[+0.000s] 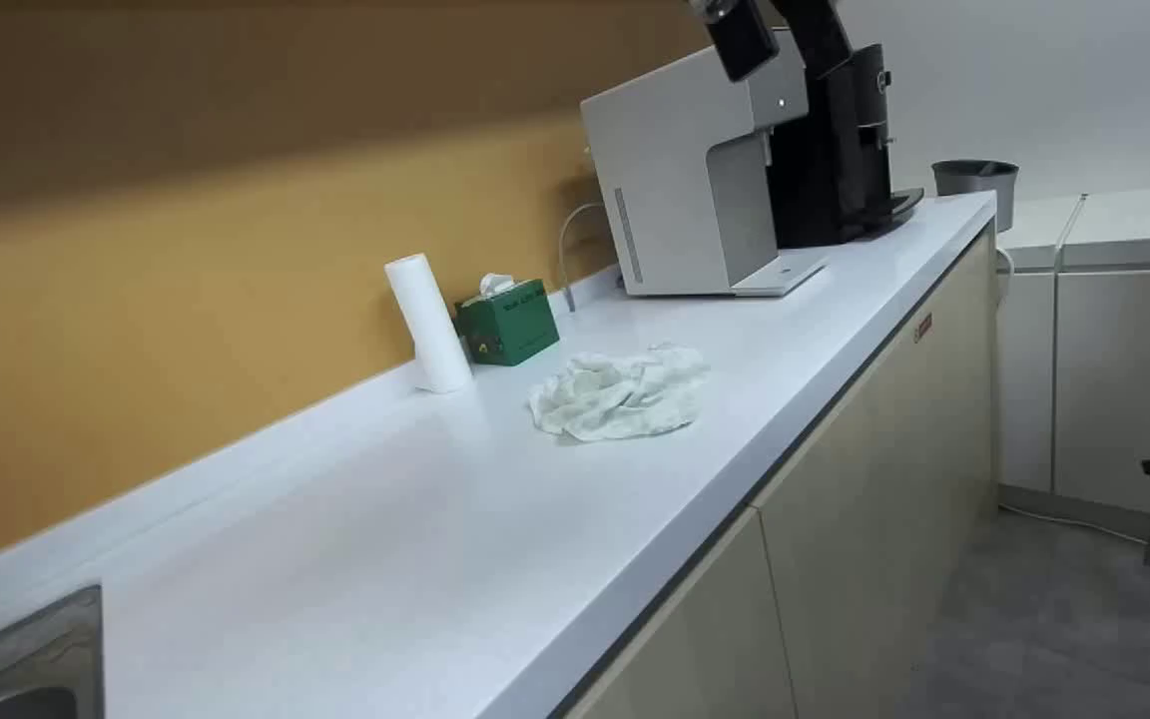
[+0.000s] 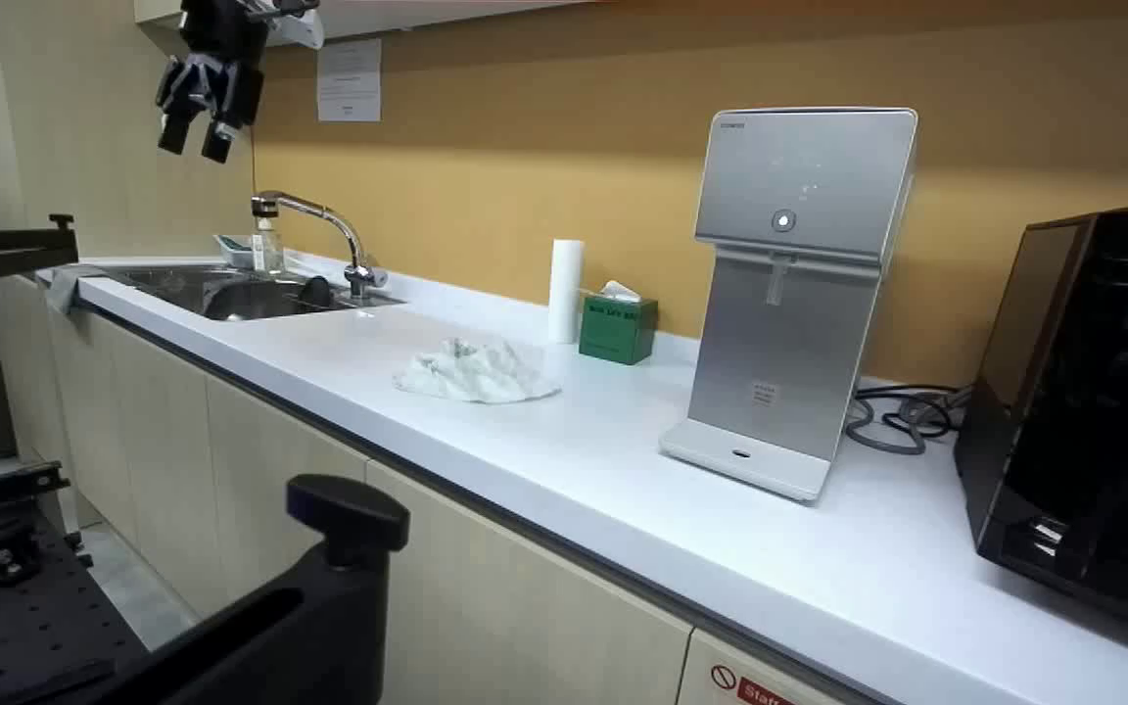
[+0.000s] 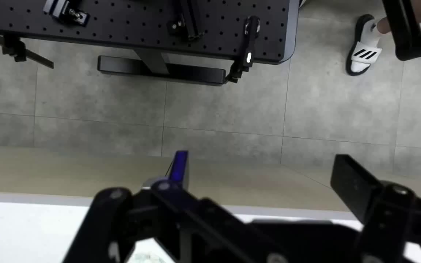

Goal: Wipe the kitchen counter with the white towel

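Though partly offscreen, gripper (image 3: 262,159) agape

Counter (image 1: 315,569), white, bearing a crumpled towel (image 2: 476,374) (folds heaped, edges spread) apart from its front edge. Toward the back stand a roll (image 1: 430,325), upright, and a green box (image 1: 510,326) just beside it. Farther along are a dispenser (image 2: 789,294), cables (image 2: 918,423) and a black machine (image 2: 1103,392); a sink (image 1: 66,629) is set in toward the other end.
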You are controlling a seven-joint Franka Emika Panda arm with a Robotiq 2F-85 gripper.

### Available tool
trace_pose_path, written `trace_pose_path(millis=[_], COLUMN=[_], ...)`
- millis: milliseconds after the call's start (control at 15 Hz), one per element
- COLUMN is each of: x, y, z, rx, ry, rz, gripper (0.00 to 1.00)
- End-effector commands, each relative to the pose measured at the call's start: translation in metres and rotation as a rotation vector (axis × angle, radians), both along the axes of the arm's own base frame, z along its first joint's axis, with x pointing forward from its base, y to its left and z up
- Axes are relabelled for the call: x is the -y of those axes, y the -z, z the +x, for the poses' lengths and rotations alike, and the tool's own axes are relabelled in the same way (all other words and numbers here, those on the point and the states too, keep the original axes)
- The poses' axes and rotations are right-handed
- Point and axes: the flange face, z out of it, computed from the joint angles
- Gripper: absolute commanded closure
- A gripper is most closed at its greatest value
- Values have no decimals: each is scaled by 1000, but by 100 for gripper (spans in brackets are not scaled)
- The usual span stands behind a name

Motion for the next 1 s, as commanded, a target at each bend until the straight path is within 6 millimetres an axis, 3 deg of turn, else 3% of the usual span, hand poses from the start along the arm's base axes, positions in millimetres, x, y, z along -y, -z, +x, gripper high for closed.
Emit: trace_pose_path(millis=[0, 733, 933], x=[0, 0, 14], y=[0, 0, -1], z=[0, 0, 16], rx=[-1, 0, 78], ry=[0, 0, 67], rz=[0, 0, 4], gripper=[0, 0, 0])
